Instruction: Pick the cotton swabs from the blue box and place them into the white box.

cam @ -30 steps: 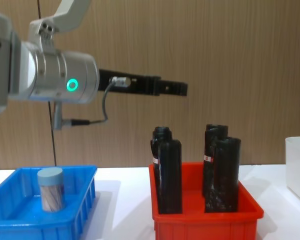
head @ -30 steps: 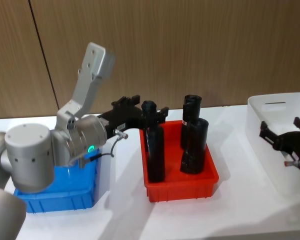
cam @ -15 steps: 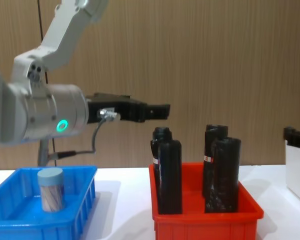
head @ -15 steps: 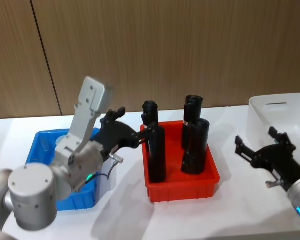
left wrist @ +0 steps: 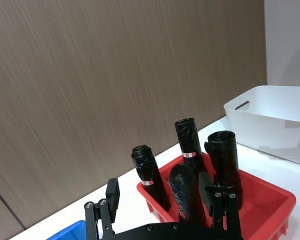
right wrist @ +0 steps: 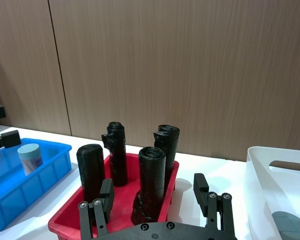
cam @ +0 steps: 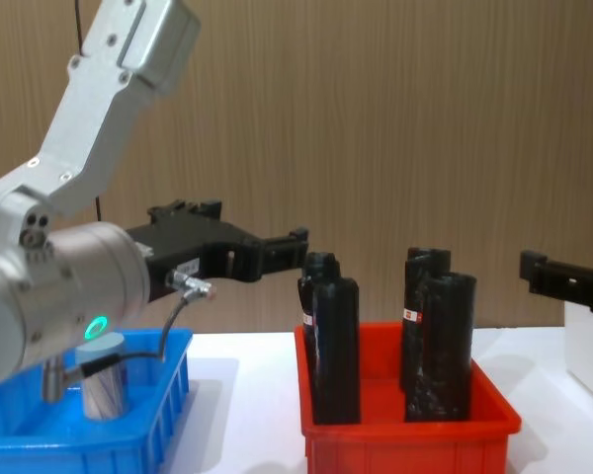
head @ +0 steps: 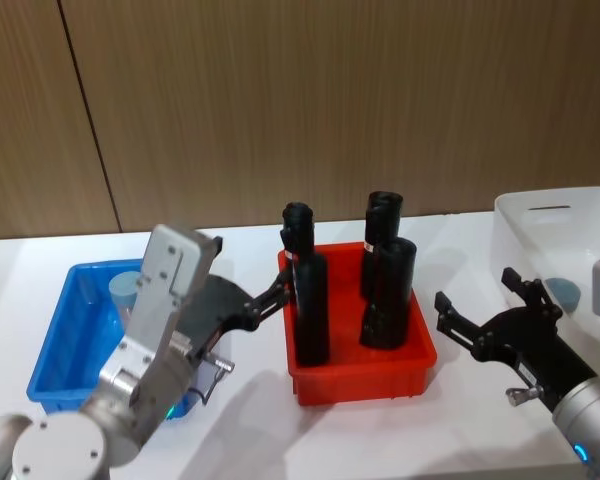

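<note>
A: Where is the cotton swab jar [head: 126, 290], and which arm is closer to it?

B: It stands upright, lid on top, in the far part of the blue box [head: 52, 345], on the robot's left side. The left gripper [left wrist: 159, 192] is the nearer 1. It hangs raised over the gap between the blue box and the red bin [head: 365, 385]. However, its fingers point toward the 4 black cylinders [head: 388, 290] in that bin, so the jar lies behind them and to the left, not in front.

A: What does the coming move need, in your opinion?

B: I think the wrist must turn back and down toward the jar. The long axis of the jar is vertical, so the fingers should come from above and close around its side.

A: Does the left gripper hold something?

B: No. In the left wrist view its 2 fingers are spread wide, with nothing between them, and they touch nothing.

A: And the right gripper [head: 477, 292]?

B: It is above the table [head: 250, 430], between the red bin and the white box [head: 540, 212], also spread wide and empty. The red bin stands between it and the blue box, so it is well apart from the jar.

A: Is anything in the white box?

B: Yes, the grey-blue lid of a second jar [head: 563, 292] shows inside. I judge that 1 jar is delivered and 1 remains.
</note>
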Controlling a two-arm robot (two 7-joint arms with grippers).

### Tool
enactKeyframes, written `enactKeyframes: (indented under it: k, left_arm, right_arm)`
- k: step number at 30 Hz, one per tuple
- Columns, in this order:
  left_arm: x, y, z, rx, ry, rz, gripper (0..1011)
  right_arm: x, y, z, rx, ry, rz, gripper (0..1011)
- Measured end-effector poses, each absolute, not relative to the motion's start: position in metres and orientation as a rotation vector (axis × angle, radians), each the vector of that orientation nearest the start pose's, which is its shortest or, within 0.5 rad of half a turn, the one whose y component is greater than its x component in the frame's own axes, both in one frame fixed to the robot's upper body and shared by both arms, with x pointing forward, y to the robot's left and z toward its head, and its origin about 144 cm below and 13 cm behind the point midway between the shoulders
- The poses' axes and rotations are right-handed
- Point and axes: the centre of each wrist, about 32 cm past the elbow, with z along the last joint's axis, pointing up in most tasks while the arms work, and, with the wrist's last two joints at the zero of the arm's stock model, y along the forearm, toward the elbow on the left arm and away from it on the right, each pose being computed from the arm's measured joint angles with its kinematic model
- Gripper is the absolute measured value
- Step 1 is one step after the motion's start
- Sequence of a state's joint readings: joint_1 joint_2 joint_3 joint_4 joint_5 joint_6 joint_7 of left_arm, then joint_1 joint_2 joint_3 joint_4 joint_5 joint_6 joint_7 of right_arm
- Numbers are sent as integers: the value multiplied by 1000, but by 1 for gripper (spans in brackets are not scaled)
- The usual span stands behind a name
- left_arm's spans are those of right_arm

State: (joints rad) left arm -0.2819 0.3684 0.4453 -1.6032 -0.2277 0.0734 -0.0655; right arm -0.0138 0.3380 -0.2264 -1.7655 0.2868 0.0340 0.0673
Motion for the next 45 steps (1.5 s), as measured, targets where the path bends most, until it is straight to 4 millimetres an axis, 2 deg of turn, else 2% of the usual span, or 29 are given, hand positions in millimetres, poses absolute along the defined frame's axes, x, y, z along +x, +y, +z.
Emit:
enactKeyframes:
  k: [10,45]
  left_arm:
    - [492,198,1205,62,-268,1122,1003]
    - [492,198,1204,61,-268,1124,1003]
  right_arm:
    - [443,-237,1189,26,-75,-1229,1001]
    - [445,-239,1188,24,-77,-1222,1001]
